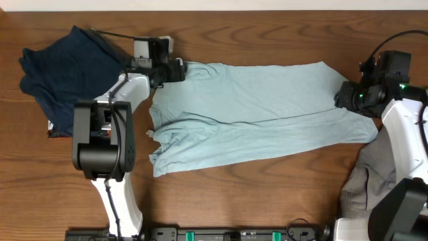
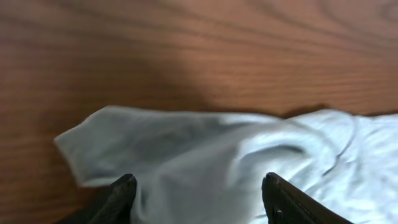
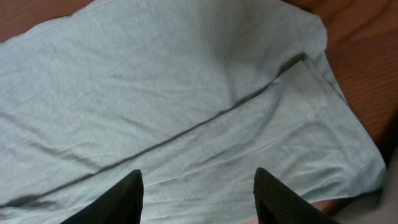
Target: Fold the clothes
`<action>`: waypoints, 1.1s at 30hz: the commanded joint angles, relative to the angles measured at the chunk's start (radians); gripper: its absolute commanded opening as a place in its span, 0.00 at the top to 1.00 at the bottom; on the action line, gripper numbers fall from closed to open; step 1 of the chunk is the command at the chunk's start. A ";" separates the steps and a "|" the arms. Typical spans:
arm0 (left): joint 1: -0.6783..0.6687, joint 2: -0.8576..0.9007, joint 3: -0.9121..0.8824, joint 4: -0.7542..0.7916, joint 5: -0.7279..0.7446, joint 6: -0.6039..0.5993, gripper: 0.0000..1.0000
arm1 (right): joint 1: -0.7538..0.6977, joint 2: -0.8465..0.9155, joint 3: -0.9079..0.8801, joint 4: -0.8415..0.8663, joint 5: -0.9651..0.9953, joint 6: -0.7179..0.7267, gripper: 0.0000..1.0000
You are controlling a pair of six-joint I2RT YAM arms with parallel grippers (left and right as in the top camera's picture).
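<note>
You are looking at 3 garments on the brown wooden table (image 1: 267,194). The large pale light-blue thin cotton garment (image 1: 254,114) is lying spread across the middle, with a long edge running lengthwise through it. The crumpled dark navy garment (image 1: 60,73) is sitting at the far left corner, well apart from the rumpled grey garment (image 1: 368,181) by the right arm's base.

Left gripper (image 1: 177,70) is hovering over the blue garment's far left corner. In the left wrist view its fingers (image 2: 121,196) are standing wide apart with cloth below them. That view is blurred, so the cloth is probably lying loose rather than pinched.

Right gripper (image 1: 344,97) is hanging over the garment's right end. In the right wrist view its jaws are standing wide, gripping nothing, with flat blue cloth underneath.
</note>
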 commanded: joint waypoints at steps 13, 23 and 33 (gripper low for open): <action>-0.024 0.042 0.019 -0.053 -0.040 -0.019 0.39 | 0.008 0.003 0.000 0.000 0.011 -0.014 0.46; -0.001 -0.038 0.019 -0.069 -0.044 -0.019 0.39 | 0.007 0.003 0.000 0.001 0.024 -0.015 0.46; -0.001 -0.035 0.002 -0.152 -0.044 -0.019 0.39 | 0.007 0.003 0.000 0.001 0.029 -0.014 0.46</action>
